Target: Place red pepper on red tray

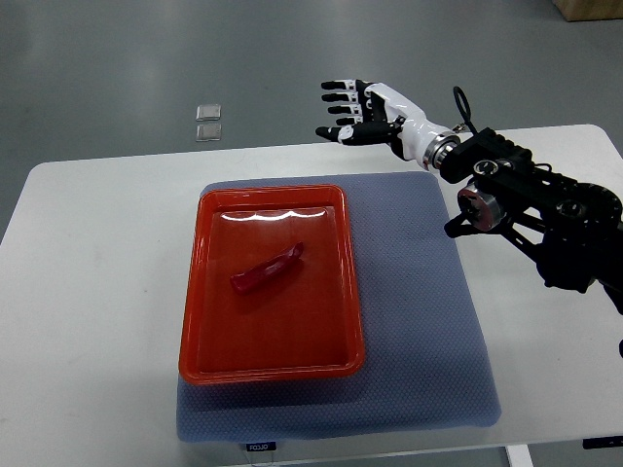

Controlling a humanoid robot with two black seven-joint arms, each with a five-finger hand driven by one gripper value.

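One white worktop [88,292], carrying one grey mat [419,321]. On the mat, at its left part, one red tray [195,331]. Inside the tray, near its middle, one red pepper [268,269], lying diagonally. One right hand [365,115] at far right, above the worktop's far edge, fingers [336,110] spread, holding nothing. On the floor beyond, two small clear squares [208,123].

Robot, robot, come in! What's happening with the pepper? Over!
Right hand open, empty, raised beyond the tray's far right corner. Red pepper lying inside red tray. Nothing in the way. Left hand unseen.
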